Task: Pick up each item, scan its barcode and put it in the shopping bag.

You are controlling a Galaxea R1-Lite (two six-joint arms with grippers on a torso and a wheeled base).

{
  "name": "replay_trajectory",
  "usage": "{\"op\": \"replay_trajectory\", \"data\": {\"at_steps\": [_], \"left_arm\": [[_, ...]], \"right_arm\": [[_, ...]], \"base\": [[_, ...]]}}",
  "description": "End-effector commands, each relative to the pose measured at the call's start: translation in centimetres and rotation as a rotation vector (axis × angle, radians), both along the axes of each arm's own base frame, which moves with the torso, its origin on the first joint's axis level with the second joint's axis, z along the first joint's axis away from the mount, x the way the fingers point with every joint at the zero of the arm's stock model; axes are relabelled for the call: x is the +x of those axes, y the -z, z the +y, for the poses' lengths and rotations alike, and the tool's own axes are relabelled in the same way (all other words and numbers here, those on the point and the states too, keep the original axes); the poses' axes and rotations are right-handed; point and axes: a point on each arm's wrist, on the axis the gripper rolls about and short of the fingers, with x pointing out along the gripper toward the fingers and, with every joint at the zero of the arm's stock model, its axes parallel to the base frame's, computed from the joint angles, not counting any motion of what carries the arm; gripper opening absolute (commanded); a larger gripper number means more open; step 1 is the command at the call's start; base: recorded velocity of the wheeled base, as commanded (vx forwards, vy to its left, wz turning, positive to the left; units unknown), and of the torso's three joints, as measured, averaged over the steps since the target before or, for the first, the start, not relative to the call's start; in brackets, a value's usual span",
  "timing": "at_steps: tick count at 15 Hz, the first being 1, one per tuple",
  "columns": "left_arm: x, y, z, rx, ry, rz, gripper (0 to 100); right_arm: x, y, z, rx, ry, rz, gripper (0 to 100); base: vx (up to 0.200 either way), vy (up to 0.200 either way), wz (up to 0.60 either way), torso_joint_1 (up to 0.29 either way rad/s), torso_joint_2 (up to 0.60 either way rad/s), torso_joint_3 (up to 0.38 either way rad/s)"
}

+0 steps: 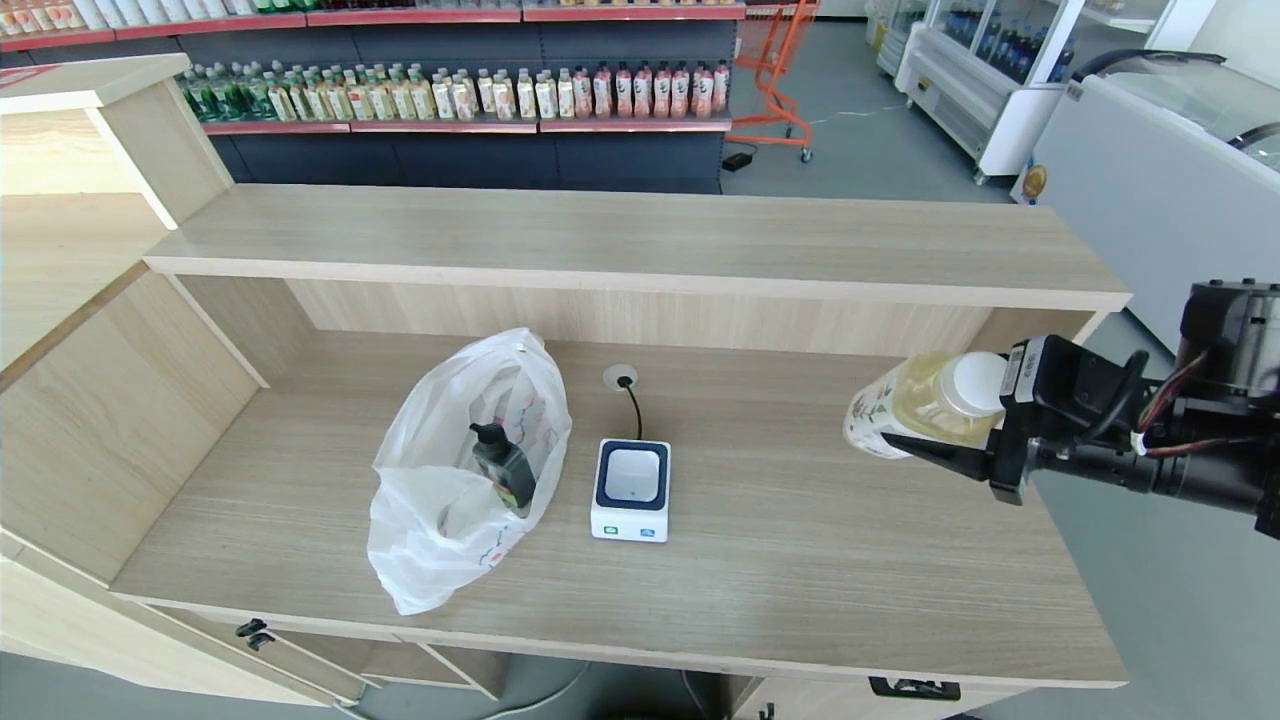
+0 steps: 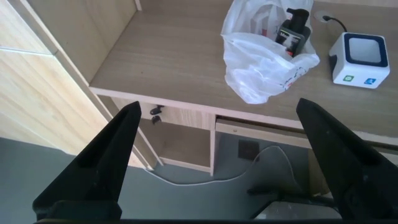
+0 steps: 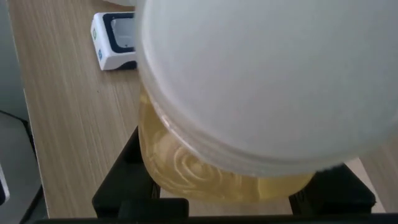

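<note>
The right gripper [image 1: 928, 428] clamps a white-capped clear plastic bottle of yellow drink [image 1: 905, 405] above the right end of the pale wooden counter [image 1: 800, 560], while the left gripper [image 2: 217, 124] gapes wide

The bottle [image 1: 915, 405] is pale yellow with a white cap [image 1: 978, 383] and a white printed label. The bag [image 1: 450, 480] is translucent white, the pump bottle [image 1: 503, 468] black. The scanner [image 1: 631, 490] is white, navy-framed. The counter [image 1: 800, 520] is light woodgrain.
</note>
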Motion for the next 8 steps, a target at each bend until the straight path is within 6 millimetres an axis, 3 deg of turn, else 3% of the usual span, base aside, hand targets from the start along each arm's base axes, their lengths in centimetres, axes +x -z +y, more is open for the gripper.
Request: {"op": "replay_trajectory", "data": {"at_steps": [1, 2, 4, 8], "left_arm": [[0.0, 0.0, 0.0, 0.000, -0.001, 0.000, 100], [0.0, 0.0, 0.0, 0.002, -0.001, 0.000, 100], [0.0, 0.0, 0.0, 0.000, -0.001, 0.001, 100], [0.0, 0.0, 0.0, 0.000, -0.001, 0.000, 100]], "right_arm": [[0.0, 0.3, 0.2, 0.005, -0.026, 0.011, 0], [0.1, 0.4, 0.4, 0.012, -0.036, 0.021, 0], [0.2, 0.5, 0.5, 0.017, -0.047, 0.032, 0], [-0.5, 1.5, 2.6, 0.044, -0.211, 0.090, 0]], "base": [[0.200, 0.200, 0.00, 0.007, 0.00, 0.002], [0.200, 0.200, 0.00, 0.002, 0.01, -0.007], [0.000, 0.000, 0.00, 0.000, 0.00, 0.000], [0.000, 0.000, 0.00, 0.000, 0.00, 0.000]]}}
